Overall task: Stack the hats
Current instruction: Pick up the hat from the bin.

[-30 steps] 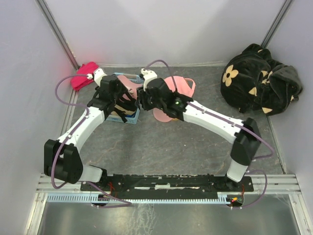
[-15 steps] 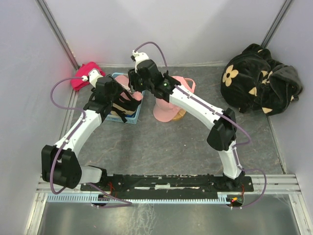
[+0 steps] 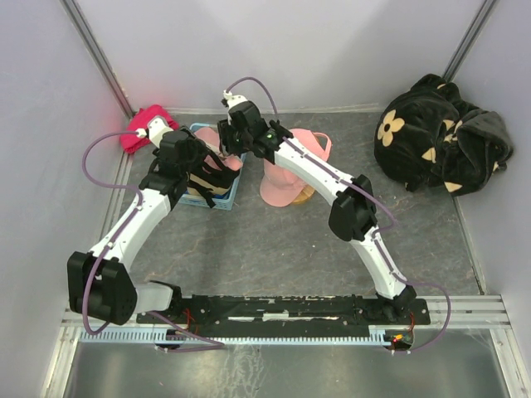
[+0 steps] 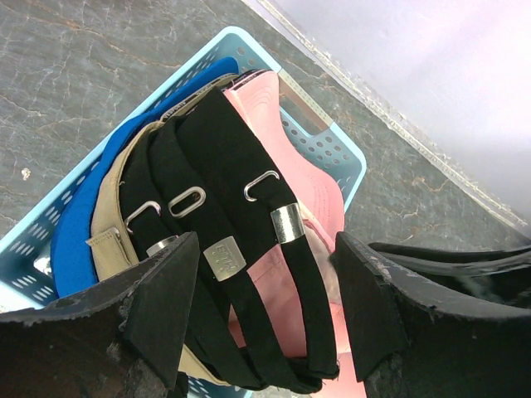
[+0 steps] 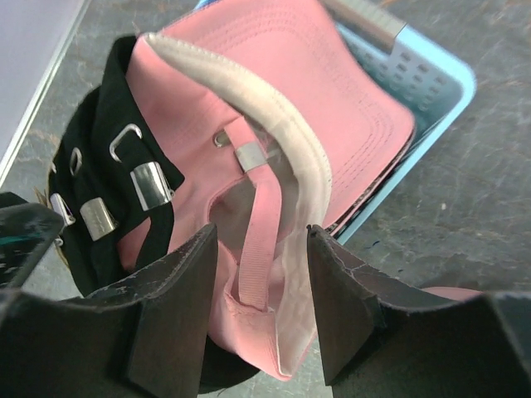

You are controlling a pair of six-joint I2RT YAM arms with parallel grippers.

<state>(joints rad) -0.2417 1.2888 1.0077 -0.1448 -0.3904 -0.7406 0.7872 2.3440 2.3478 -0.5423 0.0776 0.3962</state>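
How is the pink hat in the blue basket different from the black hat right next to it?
The pink hat is last in the row, so its pale inside band shows. The black hat is squeezed behind it, with its inside hidden. Both sit in the blue basket and have shiny silver strap buckles.

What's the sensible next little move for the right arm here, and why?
Probably lower the right end effector onto the pink cap in the basket and close on it. Its jaws stand open over the pink cap resting in the blue basket, gripping nothing, while another pink cap waits on the table beside it.
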